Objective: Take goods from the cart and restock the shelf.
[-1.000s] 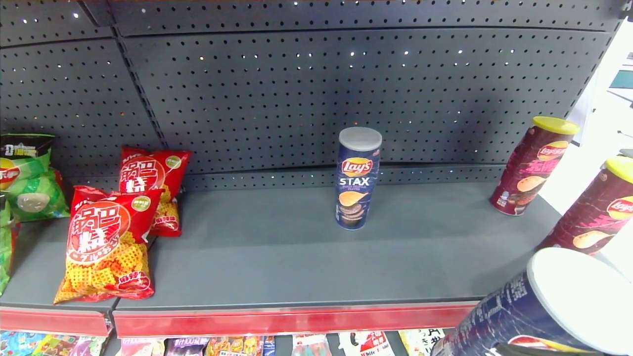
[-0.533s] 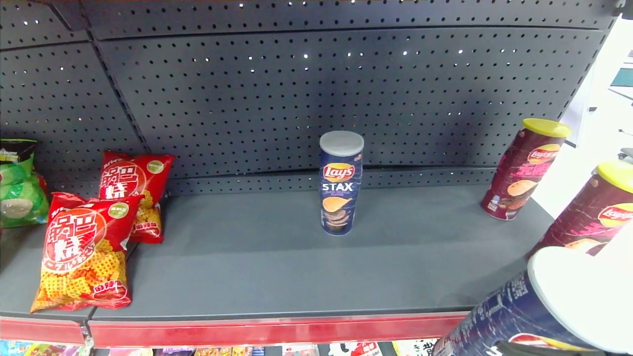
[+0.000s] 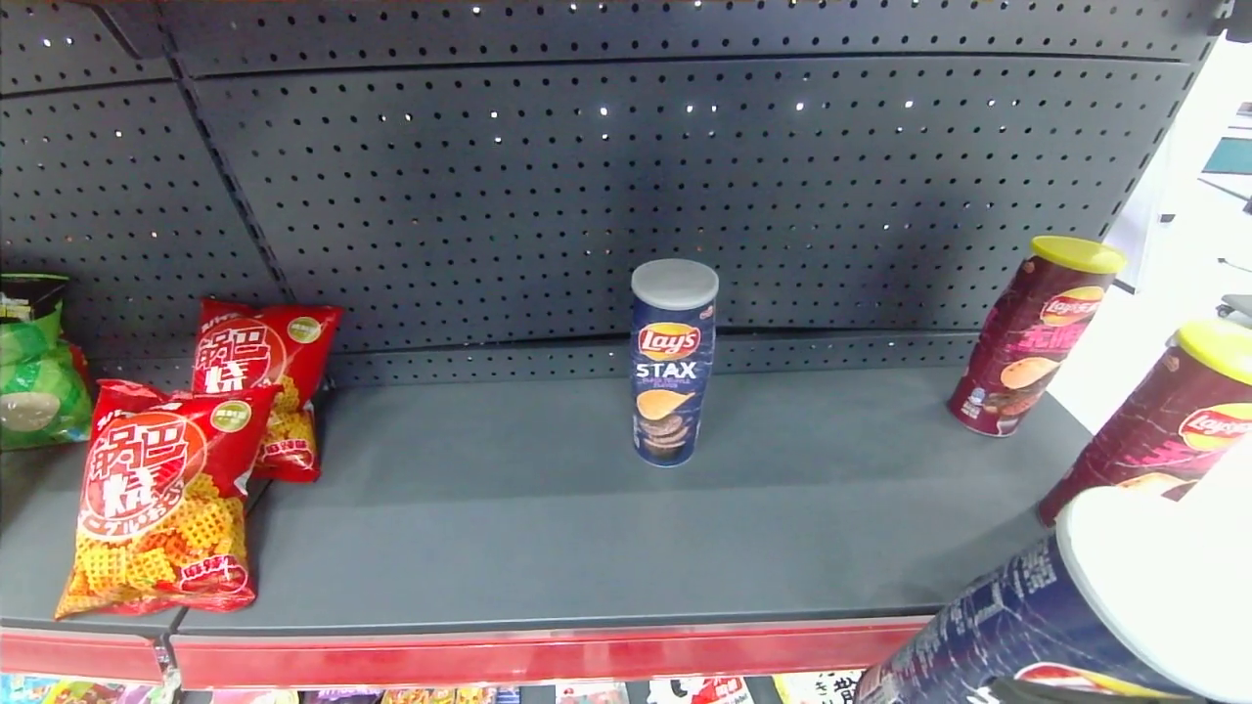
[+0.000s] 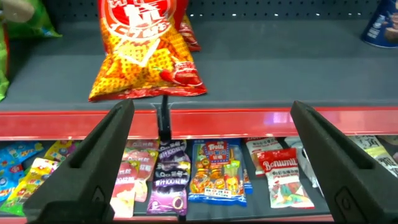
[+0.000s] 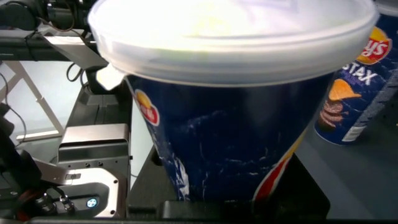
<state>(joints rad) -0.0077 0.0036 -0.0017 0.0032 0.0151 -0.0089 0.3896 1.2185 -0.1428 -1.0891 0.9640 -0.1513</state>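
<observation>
A dark blue chip can (image 3: 670, 364) with a grey lid stands upright mid-shelf, near the pegboard back. Low at the right, in front of the shelf edge, a second dark blue can (image 3: 1056, 606) with a white lid hangs tilted in the air. My right gripper (image 5: 239, 208) is shut on this can (image 5: 230, 118), and the can hides its fingers. Another blue can (image 5: 351, 93) stands beyond it. My left gripper (image 4: 211, 165) is open and holds nothing. It faces the shelf's red front strip (image 4: 249, 121), below a red snack bag (image 4: 146, 53).
Two maroon cans with yellow lids (image 3: 1037, 337) (image 3: 1154, 430) stand at the shelf's right end. Two red snack bags (image 3: 161, 499) (image 3: 259, 386) and a green bag (image 3: 34, 386) lie at the left. The grey shelf board (image 3: 509, 518) is bare between bags and cans. Small packets (image 4: 217, 174) hang below.
The head camera has turned slightly right, so the shelf goods sit further left in the picture. The held can stays at the lower right.
</observation>
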